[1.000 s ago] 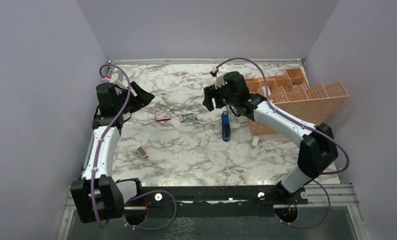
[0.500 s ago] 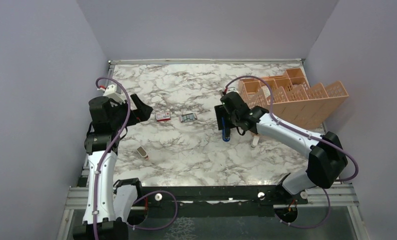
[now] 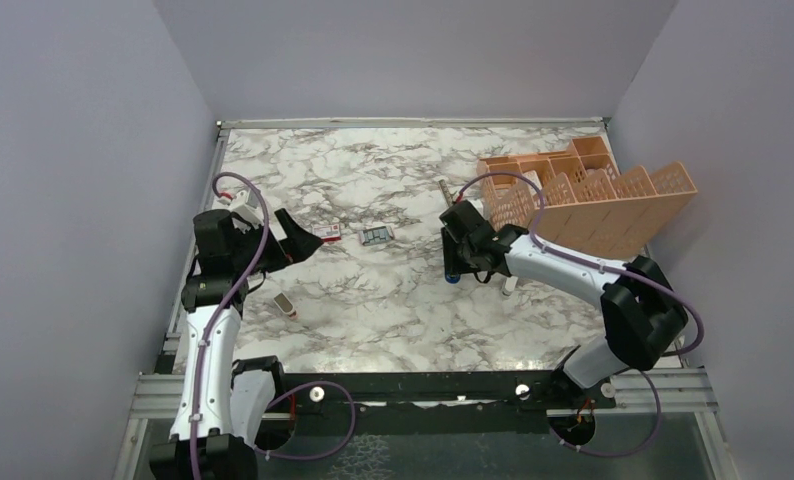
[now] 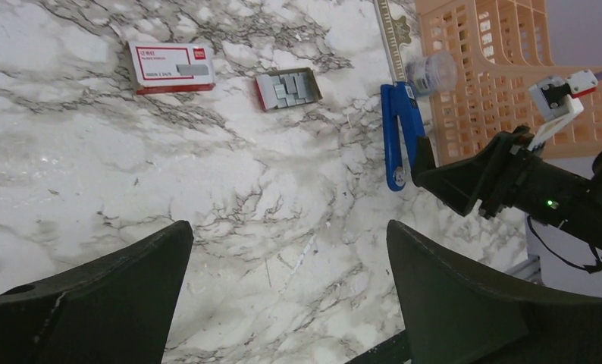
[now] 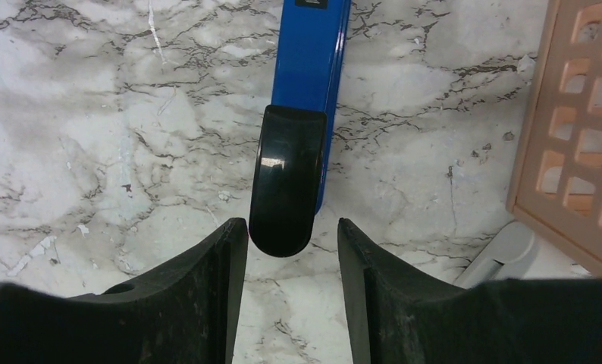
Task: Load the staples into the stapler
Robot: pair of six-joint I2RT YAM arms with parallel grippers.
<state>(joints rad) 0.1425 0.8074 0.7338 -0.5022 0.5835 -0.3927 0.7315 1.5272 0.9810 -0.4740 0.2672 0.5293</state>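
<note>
Currently right pincer (image 5: 290, 226), fingers apart, straddles the black end of the stapler (image 5: 311, 53) lying flat on the counter (image 5: 93, 114); left pincer (image 4: 288, 231) hangs wide apart above it, staples (image 4: 286, 87) beyond.

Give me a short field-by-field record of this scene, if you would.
stapler: blue with a black end, lying flat on the marble table beside the orange rack
staples: grey strips in a small dark tray, apart from the stapler
box: red-and-white, lying beside the tray
left gripper: open, holding nothing
right gripper: open, with a finger on each side of the stapler's black end and gaps on both sides
loading: not yet done
</note>
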